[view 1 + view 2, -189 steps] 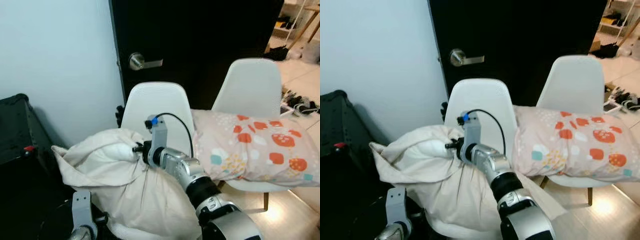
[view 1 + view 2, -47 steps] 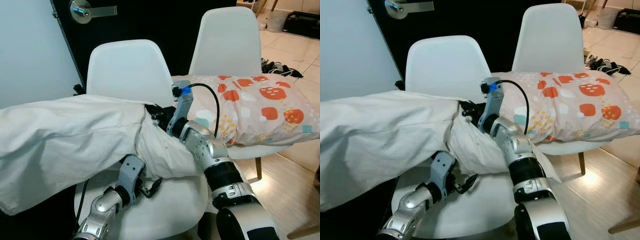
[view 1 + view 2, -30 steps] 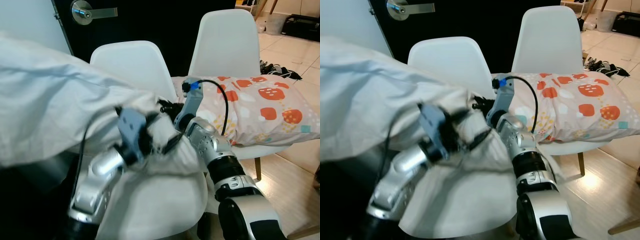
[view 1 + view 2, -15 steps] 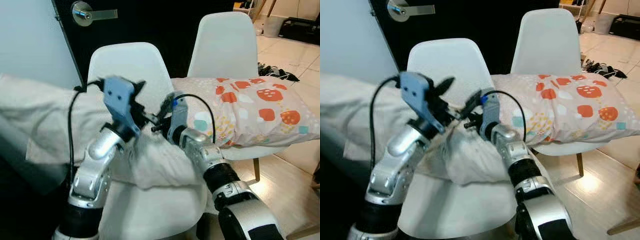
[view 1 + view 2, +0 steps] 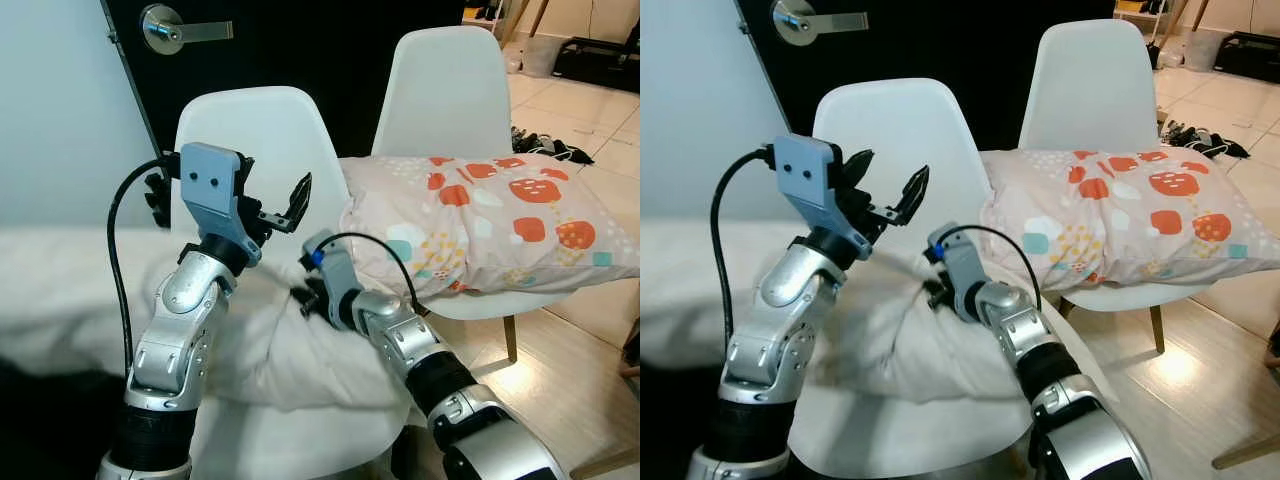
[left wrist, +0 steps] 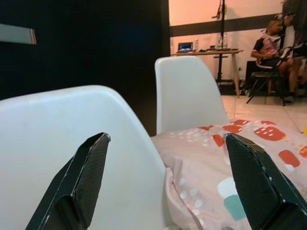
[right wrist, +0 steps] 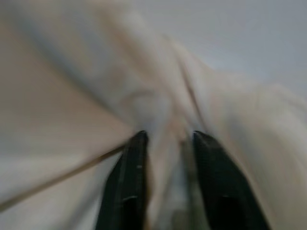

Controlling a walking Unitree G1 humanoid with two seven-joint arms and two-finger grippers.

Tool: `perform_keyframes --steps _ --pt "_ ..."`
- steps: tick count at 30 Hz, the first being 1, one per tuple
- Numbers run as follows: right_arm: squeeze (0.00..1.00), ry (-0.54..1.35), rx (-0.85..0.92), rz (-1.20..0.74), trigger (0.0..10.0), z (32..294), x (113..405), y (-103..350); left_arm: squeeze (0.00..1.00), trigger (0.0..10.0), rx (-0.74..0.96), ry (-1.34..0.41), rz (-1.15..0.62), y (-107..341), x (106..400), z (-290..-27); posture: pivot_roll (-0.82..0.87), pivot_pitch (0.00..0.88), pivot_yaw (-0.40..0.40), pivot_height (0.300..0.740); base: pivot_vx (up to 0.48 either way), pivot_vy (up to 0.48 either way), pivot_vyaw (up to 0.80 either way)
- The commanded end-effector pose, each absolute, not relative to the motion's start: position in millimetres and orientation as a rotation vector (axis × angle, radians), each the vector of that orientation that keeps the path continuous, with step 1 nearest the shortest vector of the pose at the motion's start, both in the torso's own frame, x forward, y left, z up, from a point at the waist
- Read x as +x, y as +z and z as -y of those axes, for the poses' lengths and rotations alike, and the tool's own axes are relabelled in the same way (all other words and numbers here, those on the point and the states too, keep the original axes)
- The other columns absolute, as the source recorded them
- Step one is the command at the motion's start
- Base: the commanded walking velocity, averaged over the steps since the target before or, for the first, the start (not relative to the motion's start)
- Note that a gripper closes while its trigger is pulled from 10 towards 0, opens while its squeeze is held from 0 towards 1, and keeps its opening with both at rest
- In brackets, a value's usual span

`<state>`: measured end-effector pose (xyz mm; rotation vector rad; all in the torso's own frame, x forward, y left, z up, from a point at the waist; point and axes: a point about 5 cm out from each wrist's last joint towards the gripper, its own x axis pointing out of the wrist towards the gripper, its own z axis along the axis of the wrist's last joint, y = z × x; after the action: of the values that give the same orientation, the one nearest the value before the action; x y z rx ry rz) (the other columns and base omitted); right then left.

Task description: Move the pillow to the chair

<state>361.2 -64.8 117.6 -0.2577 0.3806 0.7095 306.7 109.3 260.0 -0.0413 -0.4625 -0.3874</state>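
Observation:
A cream pillow point(image 5: 260, 350) lies across the seat of the near white chair point(image 5: 250, 120) and spreads off it to the left. My right gripper point(image 5: 303, 297) is low over the seat, shut on a fold of the pillow's fabric. In the right wrist view that fabric is bunched between the two fingers point(image 7: 127, 187). My left gripper point(image 5: 885, 180) is raised in front of the chair's backrest, open and holding nothing. In the left wrist view its fingertips point(image 6: 96, 148) stand wide apart.
A second white chair point(image 5: 450, 80) on the right carries a patterned pillow point(image 5: 490, 220) that touches the near chair. Behind both is a black door with a handle point(image 5: 165, 28). Cables and clutter point(image 5: 545, 150) lie on the floor at far right. A seated person point(image 6: 268, 43) is far off.
The cream pillow has sunk onto the seat, and my right gripper went down with it. My left gripper let go of the fabric and now stands open above it.

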Motion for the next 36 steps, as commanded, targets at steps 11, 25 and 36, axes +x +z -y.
perform_keyframes --steps 11,25,36 --pt "1.0 0.493 -0.069 -0.381 10.0 101.3 374.3 121.9 0.0 10.0 -0.062 -0.337 0.284 218.2 313.4 -106.7 -0.05 0.092 0.021 0.51 0.0 0.0 0.0" --pt "0.0 0.337 0.482 -0.168 10.0 151.6 377.9 133.7 0.0 10.0 -0.086 -0.084 -0.034 115.2 310.2 -153.1 -0.06 0.088 0.024 0.53 0.0 0.0 0.0" --pt "0.0 0.284 0.599 -0.144 10.0 154.3 368.6 110.5 0.0 10.0 -0.035 -0.053 0.052 129.3 320.8 -160.3 -0.06 0.069 0.025 0.569 0.0 0.0 0.0"
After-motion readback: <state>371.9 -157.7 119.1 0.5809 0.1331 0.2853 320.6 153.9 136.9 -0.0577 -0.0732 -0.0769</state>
